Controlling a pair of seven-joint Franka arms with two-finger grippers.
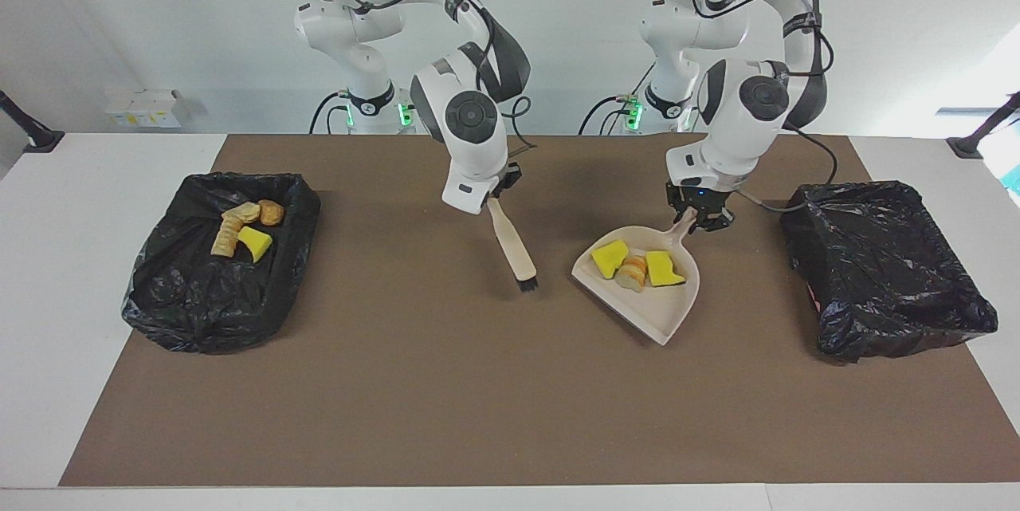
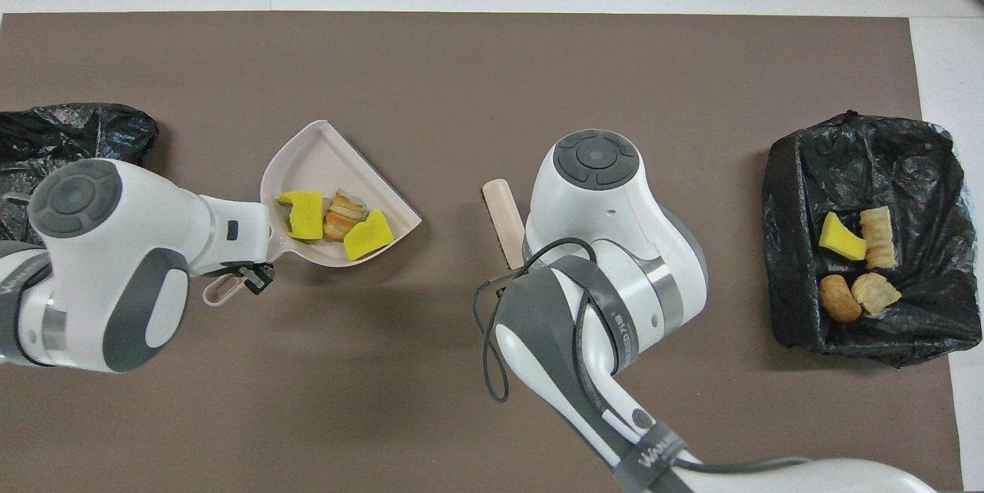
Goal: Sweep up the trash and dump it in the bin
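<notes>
Brown matting covers the white counter (image 1: 48,272) from one arm's end to the other.

Nearest the robots, the left hand (image 1: 700,218) is clamped on the handle of the beige dustpan (image 1: 649,300); the facing view shows that grip plainly, while from overhead the arm's body hides it and only the handle's end shows. The right hand (image 1: 500,190) is clamped on the beige brush (image 1: 514,244), which slants down to black bristles just above or on the mat; I cannot tell which. Overhead, only the brush's pale top shows, beside the arm.

Farther out, the dustpan holds trash: two yellow sponge chunks (image 2: 305,214) with one bread roll piece (image 2: 342,214) between them, touching.

At the right arm's end sits a bin lined with a black bag (image 1: 215,304), holding more trash: one yellow chunk (image 2: 840,239) and three bread pieces (image 2: 877,235). The overhead view separates all three; the facing view bunches them.

At the left arm's end a second black-bagged bin (image 1: 884,272) is whole in the facing view, but cut off at the overhead frame's edge.
</notes>
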